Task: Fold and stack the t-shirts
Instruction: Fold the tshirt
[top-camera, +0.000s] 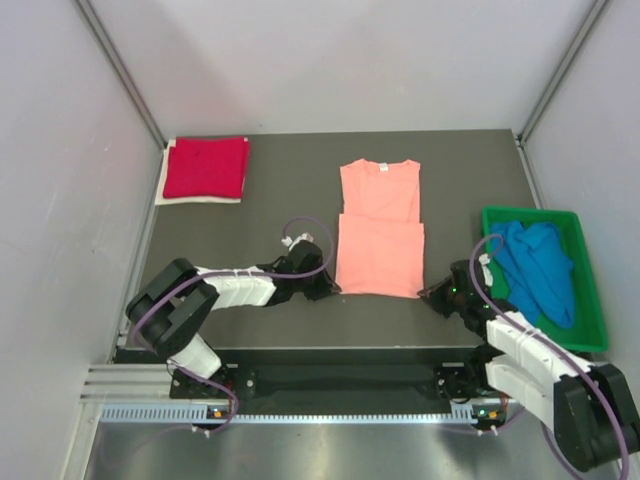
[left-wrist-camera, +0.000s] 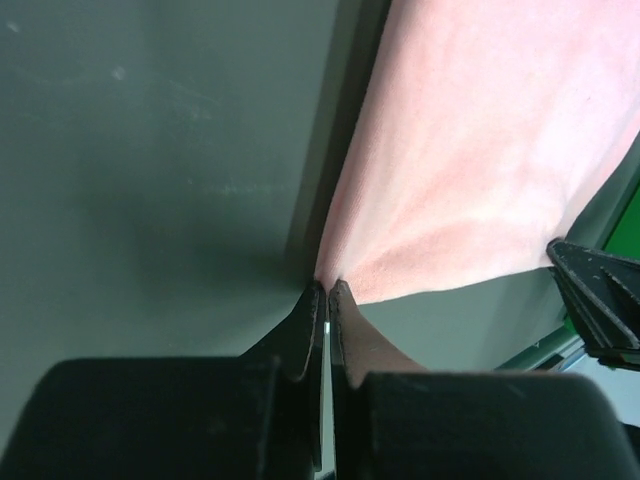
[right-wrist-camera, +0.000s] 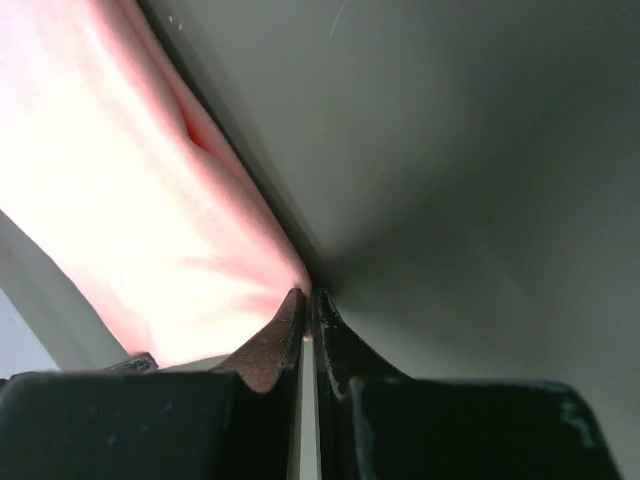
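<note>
At near corners, left tool (left-wrist-camera: 326, 288) and right tool (right-wrist-camera: 308, 296) (pressed together) pinch salmon-pink t-shirt (top-camera: 379, 240).

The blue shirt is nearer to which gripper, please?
Right. The right gripper is just left of the blue shirt; the left gripper lies at the pink shirt's near left corner.

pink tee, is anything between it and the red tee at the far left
Nothing visible: only table surface lies between the pink tee and the red tee. The left gripper and right gripper are shut on its near corners.
</note>
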